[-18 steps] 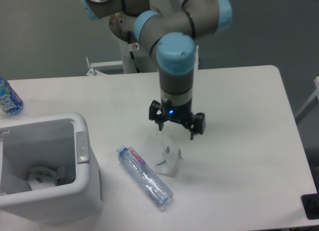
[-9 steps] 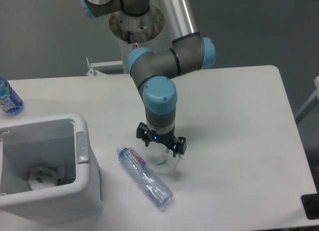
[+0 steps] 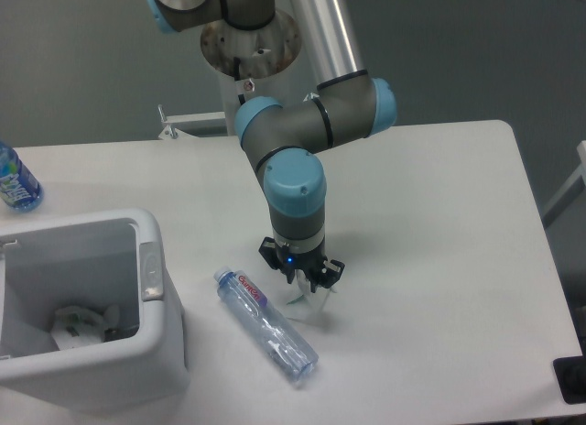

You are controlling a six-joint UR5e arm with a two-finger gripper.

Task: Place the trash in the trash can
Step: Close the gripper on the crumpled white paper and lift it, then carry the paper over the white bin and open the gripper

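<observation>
Lying on the table (image 3: 439, 260) nearest the camera, the water bottle (image 3: 266, 326) sits between the trash can (image 3: 137, 347) and the wrapper (image 3: 309, 302). Just behind, the arm points straight down, its claw (image 3: 302, 277) narrowed onto the wrapper, hiding most of it. A blue-labelled bottle (image 3: 16, 180) is cut off far left.

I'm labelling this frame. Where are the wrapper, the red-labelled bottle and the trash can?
wrapper (image 3: 313, 304), fixed camera, on its lower edge below the gripper.
red-labelled bottle (image 3: 266, 327), fixed camera, mid-body.
trash can (image 3: 152, 270), fixed camera, on its latch tab.
</observation>
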